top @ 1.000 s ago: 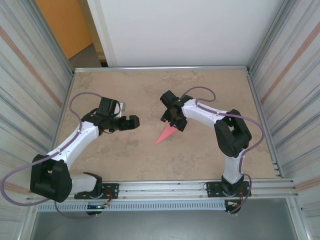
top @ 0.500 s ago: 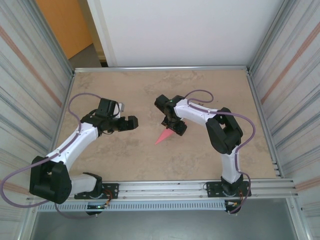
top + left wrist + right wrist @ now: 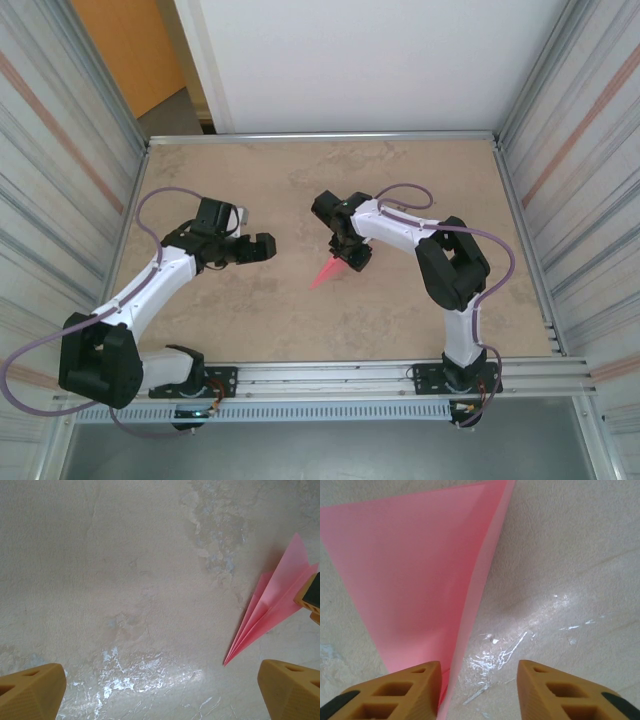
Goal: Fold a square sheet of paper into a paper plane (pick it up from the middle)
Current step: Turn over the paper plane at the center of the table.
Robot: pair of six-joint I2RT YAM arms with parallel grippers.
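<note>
reviewing left to right: my left claw hangs spread wide over bare worktop, holding nothing. near mid-worktop lies the paper plane, already folded to a narrow dart, nose toward the near edge. judgement: folding looks done, and what remains is the pick-up from the middle. my right claw sits at the tail, parted, astride the raised centre fold, one finger against the paper; not yet clamped.
</note>
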